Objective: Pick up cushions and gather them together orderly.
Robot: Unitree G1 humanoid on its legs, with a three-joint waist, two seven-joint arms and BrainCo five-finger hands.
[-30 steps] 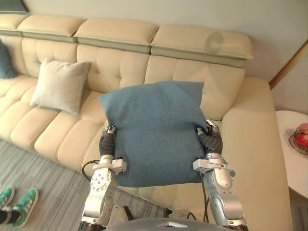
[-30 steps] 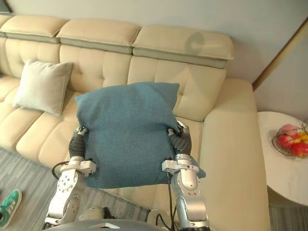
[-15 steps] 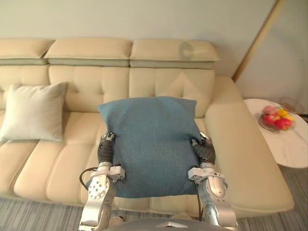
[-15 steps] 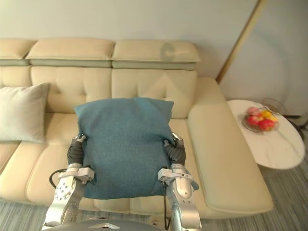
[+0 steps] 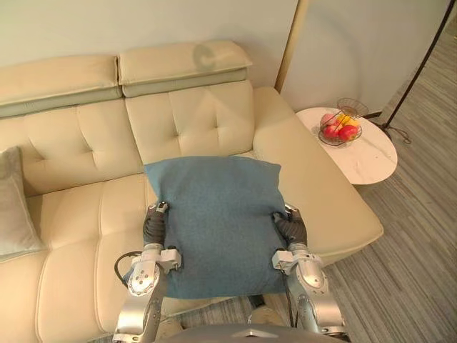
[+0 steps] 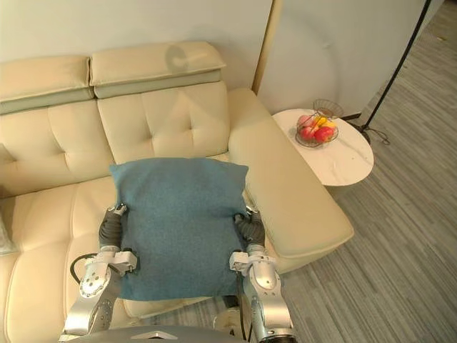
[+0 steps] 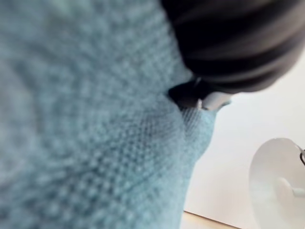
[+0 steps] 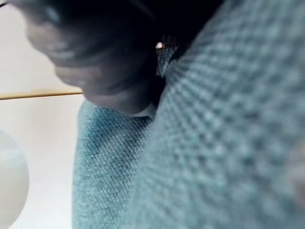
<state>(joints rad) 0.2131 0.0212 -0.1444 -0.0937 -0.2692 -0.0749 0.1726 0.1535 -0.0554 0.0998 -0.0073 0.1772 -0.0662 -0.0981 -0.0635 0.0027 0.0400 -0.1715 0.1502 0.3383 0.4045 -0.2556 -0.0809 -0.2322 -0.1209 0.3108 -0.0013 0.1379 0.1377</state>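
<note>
Leaves pale cushion (image 5: 10, 207) at far left of sofa (image 5: 78, 143), well apart. Presses left hand (image 5: 154, 223) and right hand (image 5: 290, 227) against opposite side edges of blue cushion (image 5: 218, 221), held above the seat; both hands are closed on it. Probably calls for a leftward carry.

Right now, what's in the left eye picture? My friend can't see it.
A blue cushion is held between the robot's left hand and right hand, over a cream sofa. A fruit bowl sits on a round table nearby.
</note>
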